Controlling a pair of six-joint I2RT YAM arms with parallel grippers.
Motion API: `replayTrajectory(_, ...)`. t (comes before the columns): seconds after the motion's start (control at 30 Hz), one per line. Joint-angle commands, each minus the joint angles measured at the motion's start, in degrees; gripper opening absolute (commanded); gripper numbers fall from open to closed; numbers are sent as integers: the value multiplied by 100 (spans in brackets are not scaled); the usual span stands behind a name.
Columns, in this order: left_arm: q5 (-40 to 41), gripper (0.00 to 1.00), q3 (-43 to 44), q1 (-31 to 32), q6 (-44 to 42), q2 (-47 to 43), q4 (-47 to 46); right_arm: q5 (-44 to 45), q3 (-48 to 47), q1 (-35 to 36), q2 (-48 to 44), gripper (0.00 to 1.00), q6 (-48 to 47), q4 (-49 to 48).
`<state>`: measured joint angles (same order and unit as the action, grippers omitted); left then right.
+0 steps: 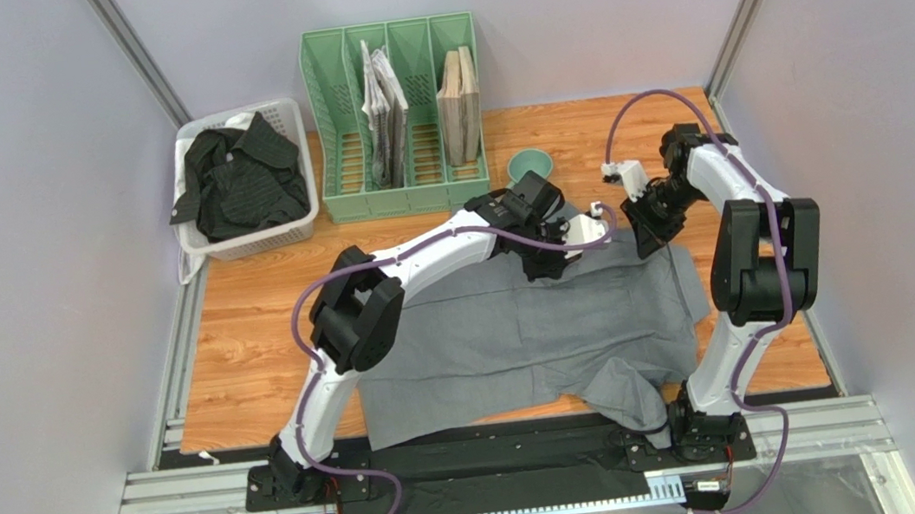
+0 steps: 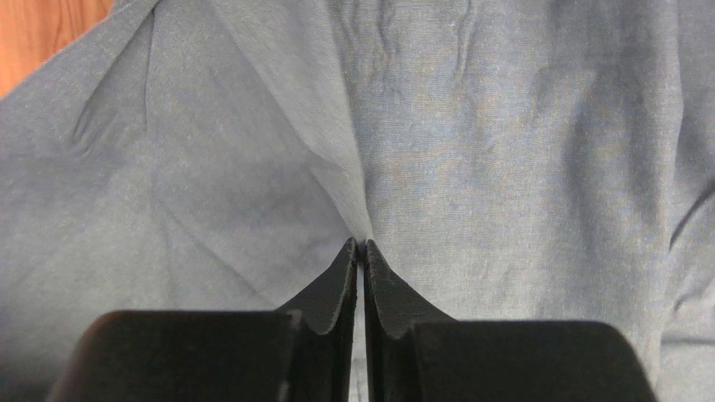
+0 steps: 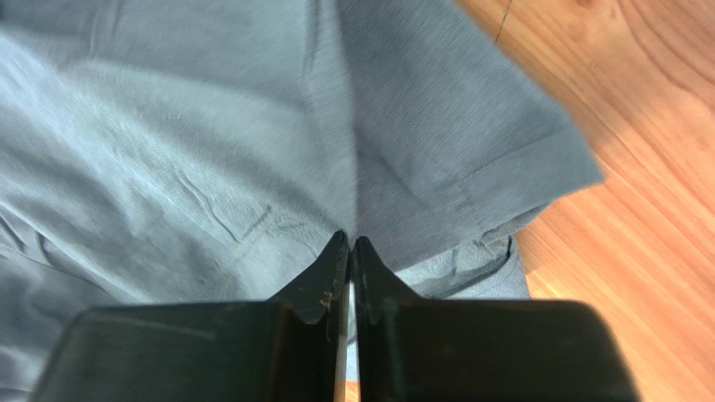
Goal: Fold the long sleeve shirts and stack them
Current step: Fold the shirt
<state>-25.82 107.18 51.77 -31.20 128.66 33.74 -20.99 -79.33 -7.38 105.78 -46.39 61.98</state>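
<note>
The plain grey long sleeve shirt (image 1: 500,344) lies spread across the wooden table, with one sleeve (image 1: 631,396) drooping over the near edge. My left gripper (image 1: 563,248) is at the shirt's far edge, shut on a raised fold of the grey cloth (image 2: 503,151), which comes to a peak at its tips (image 2: 361,244). My right gripper (image 1: 649,234) is at the far right corner. It is likewise shut on a ridge of the grey cloth (image 3: 168,167) at its tips (image 3: 351,240), close to a hemmed edge. The black long sleeve shirt (image 1: 237,179) sits crumpled in a white basket.
The white basket (image 1: 289,232) stands at the far left. Next to it, a green slotted file rack (image 1: 336,128) holds papers and boards. A small teal bowl (image 1: 529,166) sits just behind the left gripper. Bare wood (image 3: 638,251) shows to the shirt's right. Grey walls enclose the table.
</note>
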Motion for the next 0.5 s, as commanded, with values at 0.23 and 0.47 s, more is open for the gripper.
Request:
replayTrajectory(0.23, -616, 50, -1653, -641, 781, -2291, -621, -211, -213, -80, -285, 76, -486, 693)
replayTrajectory(0.47, -924, 53, -3000, -1677, 1774, -3714, -1123, -1591, -909, 411, -540, 70, 787, -271)
